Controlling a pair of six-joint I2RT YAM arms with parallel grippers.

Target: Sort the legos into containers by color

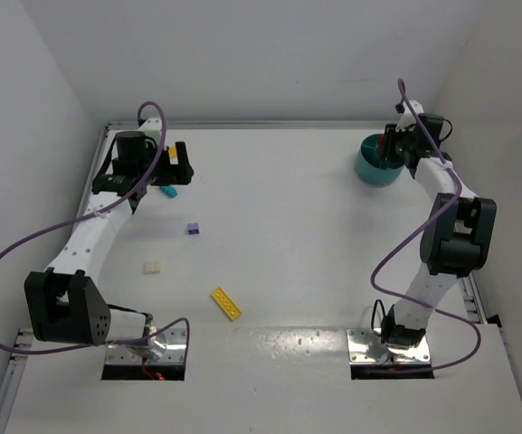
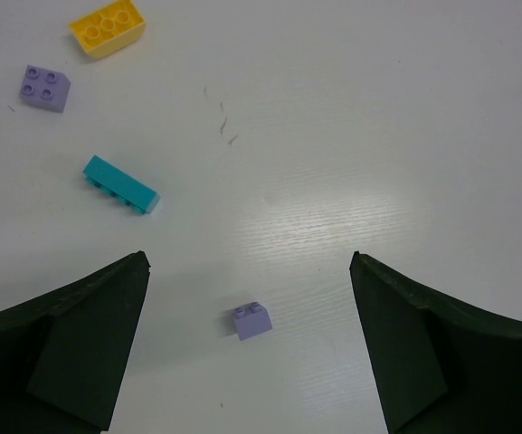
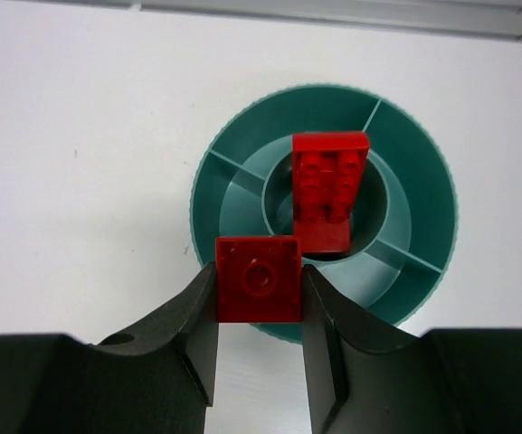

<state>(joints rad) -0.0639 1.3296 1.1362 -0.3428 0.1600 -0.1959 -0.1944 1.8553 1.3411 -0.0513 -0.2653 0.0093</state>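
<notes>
we judge a drop is in hand: the right end effector, clamped on a small red square plastic brick, hangs above the rim of the round teal plastic dish and must next release over its centre, where another red brick lies.

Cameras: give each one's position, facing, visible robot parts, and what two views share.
Top: above, behind the bases, looking down at the table; left arm and right arm show.
Left wrist: faces down at loose bricks; open left gripper frames them.
Right wrist: faces down into the teal dish; right gripper holds a red brick.
Shared: top and right wrist see the dish.
</notes>
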